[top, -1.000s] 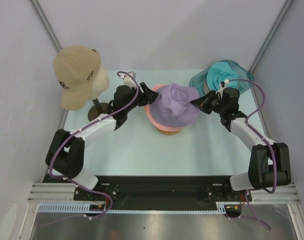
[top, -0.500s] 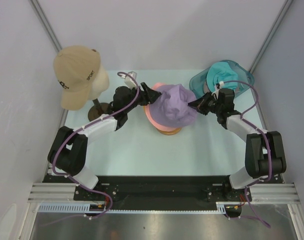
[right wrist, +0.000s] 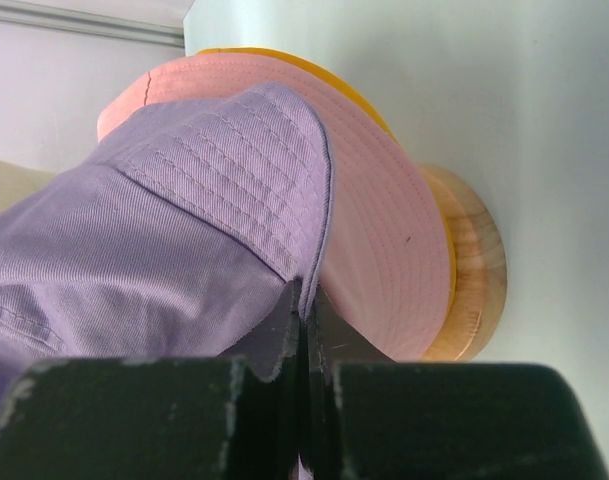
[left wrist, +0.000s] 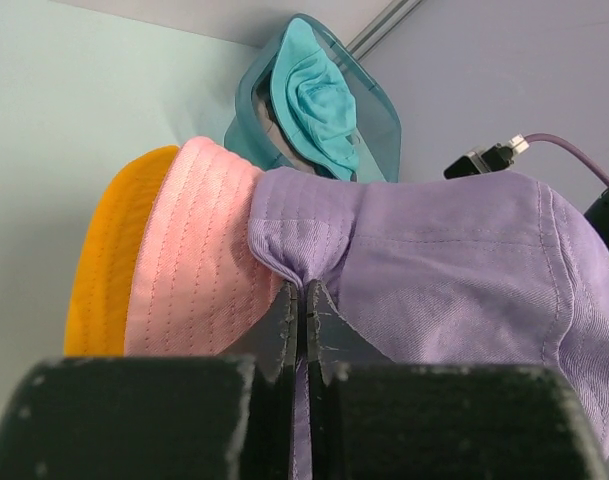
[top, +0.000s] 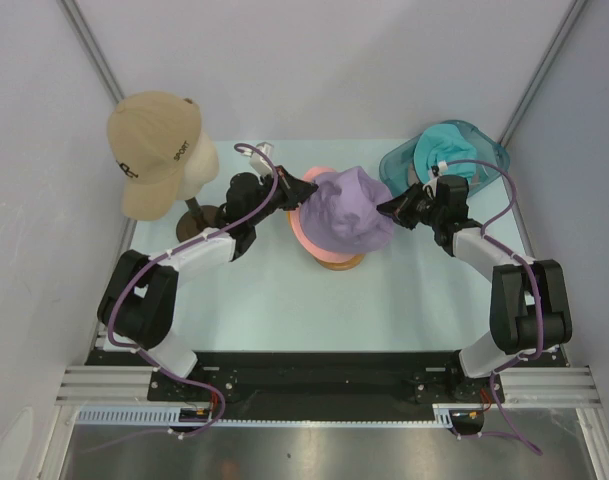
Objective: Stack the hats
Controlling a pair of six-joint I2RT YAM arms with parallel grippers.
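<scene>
Lilac hat (top: 349, 208) sits at mid-table, draped as the top layer over a pink hat (top: 302, 222), whose brim shows out on the left side. Under the pink one, the left wrist view shows a yellow-orange hat (left wrist: 109, 260). The right wrist view shows the whole pile resting on a round wooden base (right wrist: 474, 270). Left gripper (top: 302, 187) is at the lilac brim's left edge, fingers pinched nearly together with a fold of lilac cloth clamped between them. Right gripper (top: 392, 208) is at the opposite, right edge, jaws likewise closed down tight on the lilac brim. The crown between the two grips is rumpled and not smoothed down. The clear teal tub (top: 484, 150) stands at the far right corner of the table (top: 284, 290), just behind the right wrist; it holds one teal hat (top: 446, 148), crumpled and bulging above the rim. At far left, a cream mannequin head (top: 202, 165) on a dark post wears a tan cap (top: 149, 150) with "SPORT" on its side, well apart from the pile.
</scene>
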